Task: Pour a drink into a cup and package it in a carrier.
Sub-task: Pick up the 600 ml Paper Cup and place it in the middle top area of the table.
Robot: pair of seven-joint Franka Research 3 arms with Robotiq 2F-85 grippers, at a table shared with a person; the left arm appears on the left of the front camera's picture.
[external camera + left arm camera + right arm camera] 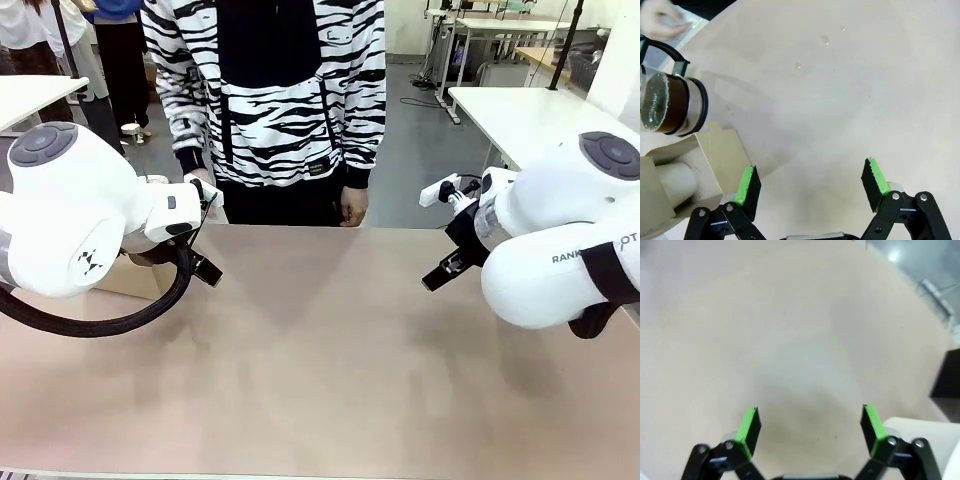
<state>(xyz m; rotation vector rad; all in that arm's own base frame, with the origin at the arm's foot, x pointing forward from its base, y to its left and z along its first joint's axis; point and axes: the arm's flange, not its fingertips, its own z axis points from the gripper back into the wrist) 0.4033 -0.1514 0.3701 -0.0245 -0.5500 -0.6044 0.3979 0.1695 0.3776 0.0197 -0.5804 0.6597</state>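
My left gripper [811, 182] hangs open over bare table with nothing between its green pads [747, 181]. Just beside its left finger lies the tan cardboard carrier [715, 152], with a pale cup [675, 182] resting in it. Behind the carrier stands the glass carafe [670, 102] with a metal band, holding the dark reddish-brown drink. A corner of the carrier [130, 278] peeks out behind my left arm [70, 210]. My right gripper [810, 425] is also open and empty above plain table. My right arm [560, 240] is at the table's right side.
A person in a striped hoodie [265, 90] stands at the far edge, one hand [660, 20] near the carafe on something white. A few drops [825, 39] lie on the tabletop [320, 350]. A black box [946, 380] sits at the right.
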